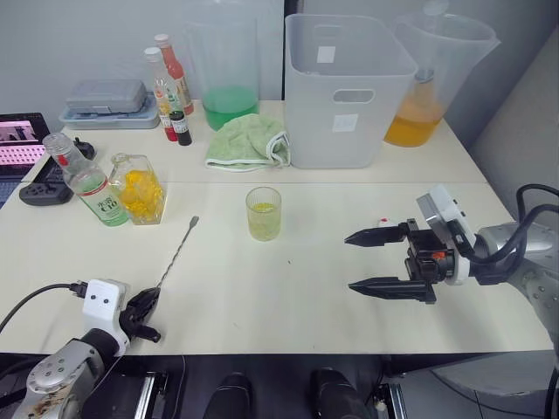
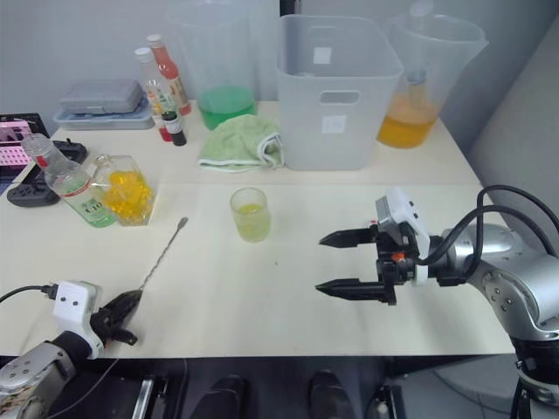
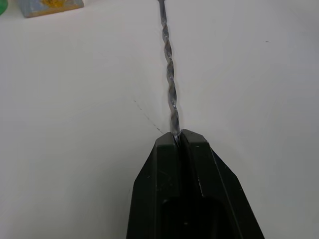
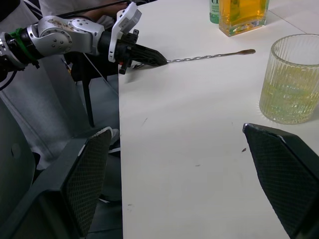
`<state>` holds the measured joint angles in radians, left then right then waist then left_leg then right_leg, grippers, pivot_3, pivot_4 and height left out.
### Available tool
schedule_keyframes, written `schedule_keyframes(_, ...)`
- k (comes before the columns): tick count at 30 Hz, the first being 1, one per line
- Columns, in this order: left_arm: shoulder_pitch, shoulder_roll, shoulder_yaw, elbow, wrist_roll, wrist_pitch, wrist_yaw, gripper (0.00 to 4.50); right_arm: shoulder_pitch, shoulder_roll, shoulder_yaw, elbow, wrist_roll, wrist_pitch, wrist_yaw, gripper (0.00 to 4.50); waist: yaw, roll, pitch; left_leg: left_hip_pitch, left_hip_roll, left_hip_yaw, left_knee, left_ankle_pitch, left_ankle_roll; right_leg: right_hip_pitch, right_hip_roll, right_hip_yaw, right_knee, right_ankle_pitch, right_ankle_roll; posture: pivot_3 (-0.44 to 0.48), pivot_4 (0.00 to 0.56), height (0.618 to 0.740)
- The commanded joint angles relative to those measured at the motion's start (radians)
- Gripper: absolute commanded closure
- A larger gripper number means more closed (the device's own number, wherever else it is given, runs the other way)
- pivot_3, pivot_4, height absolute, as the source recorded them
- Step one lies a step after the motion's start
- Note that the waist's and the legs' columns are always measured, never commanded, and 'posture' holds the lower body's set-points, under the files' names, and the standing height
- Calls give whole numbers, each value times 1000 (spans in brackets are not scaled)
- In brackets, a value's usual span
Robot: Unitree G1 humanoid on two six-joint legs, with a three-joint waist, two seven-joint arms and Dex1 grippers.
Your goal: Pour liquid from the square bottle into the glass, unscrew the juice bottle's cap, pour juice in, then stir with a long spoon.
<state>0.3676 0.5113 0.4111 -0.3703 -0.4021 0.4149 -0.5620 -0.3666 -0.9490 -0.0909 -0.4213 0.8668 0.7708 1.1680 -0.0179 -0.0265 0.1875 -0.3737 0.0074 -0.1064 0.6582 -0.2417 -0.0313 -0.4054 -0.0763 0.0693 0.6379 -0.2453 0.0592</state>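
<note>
Spoon-wise, your left gripper [image 1: 147,307] was clamped on the long spoon [image 1: 177,253] at the table's [image 1: 288,305] near left; your left wrist view showed the grip. Your right gripper [image 1: 369,260] hung spread open, right of the glass [image 1: 263,213].

Glass [image 1: 263,213] is standing mid-table [image 1: 288,297]. Left of it the square bottle [image 1: 138,188] and juice bottle [image 1: 86,183] are sitting side by side, juice bottle farthest left. Long spoon [image 1: 175,254] is lying diagonally in front of them, near end at the left gripper [image 1: 144,312] by the front edge. Right gripper [image 1: 374,260] is hovering right of the glass. Towel [image 1: 247,141] and bin [image 1: 347,89] are sitting behind.
</note>
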Motion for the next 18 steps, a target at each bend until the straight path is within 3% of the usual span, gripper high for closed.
schedule_keyframes(1,-9,18,20,45,-20,-16,-34,3496,6,-4,-29,-17,2,-16,5,0,1,0,0,0,0,0,0,0,0,0,0,0,0,0,0,0,150,740)
schedule_keyframes(7,-105,48,30,39,-104,52,-54,1575,43,-5,-56,-39,7,-19,-14,0,2,0,0,0,0,0,0,0,0,0,0,0,0,0,0,0,150,740)
schedule_keyframes(12,-196,114,-10,55,-105,151,-42,1575,76,1,-80,-67,20,-17,-40,0,3,0,0,-1,0,0,0,0,0,0,0,0,0,0,0,0,150,740)
schedule_keyframes(18,-283,137,-119,92,-12,240,41,1575,105,2,-104,-88,22,-16,-61,0,3,0,0,-1,0,0,0,0,0,0,0,0,0,0,0,0,150,740)
